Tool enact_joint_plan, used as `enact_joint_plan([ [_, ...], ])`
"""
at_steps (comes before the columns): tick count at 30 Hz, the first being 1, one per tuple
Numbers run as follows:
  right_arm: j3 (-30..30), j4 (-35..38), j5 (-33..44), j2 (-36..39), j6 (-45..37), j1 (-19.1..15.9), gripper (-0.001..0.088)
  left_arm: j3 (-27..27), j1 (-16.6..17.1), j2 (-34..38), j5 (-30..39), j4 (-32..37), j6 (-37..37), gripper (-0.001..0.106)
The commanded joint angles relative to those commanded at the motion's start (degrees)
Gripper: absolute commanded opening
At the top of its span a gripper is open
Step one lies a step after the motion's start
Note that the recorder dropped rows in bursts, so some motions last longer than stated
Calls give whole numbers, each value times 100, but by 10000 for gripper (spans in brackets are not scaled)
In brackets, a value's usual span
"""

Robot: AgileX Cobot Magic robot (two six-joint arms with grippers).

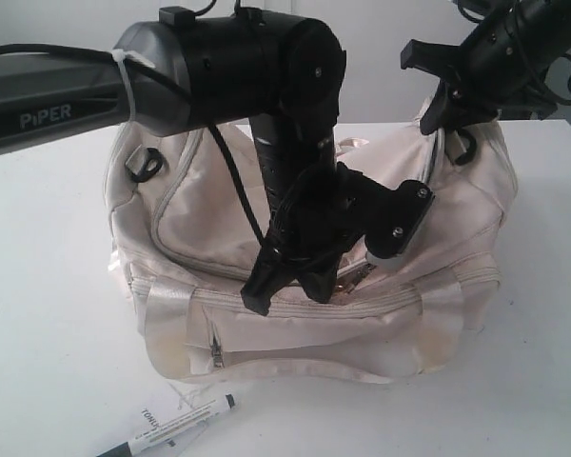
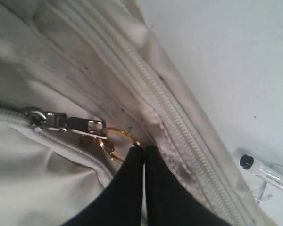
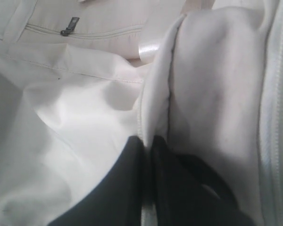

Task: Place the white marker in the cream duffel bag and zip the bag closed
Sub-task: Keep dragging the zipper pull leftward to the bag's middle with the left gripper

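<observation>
free: table (image 1: 48, 314) around white marker (image 1: 186, 420) | blocked: left arm (image 1: 238, 67) hangs over front of cream duffel bag (image 1: 219, 228)

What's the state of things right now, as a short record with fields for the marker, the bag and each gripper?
white marker: lying on the table in front of the bag, outside it, by a paper tag
cream duffel bag: on the table, both arms at its top
left gripper: shut, tips at the gold ring by the zip pull
right gripper: shut on a fold of the bag's fabric
progress: marker not yet in the bag
</observation>
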Motion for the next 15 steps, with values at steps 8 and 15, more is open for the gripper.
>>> enact_joint_plan([
  [8,0,0,88,0,41,0,49,0,0,-105,-515,-63,-447,0],
  [15,0,0,345,0,174,0,438,0,0,-477,-855,-109,-545,0],
])
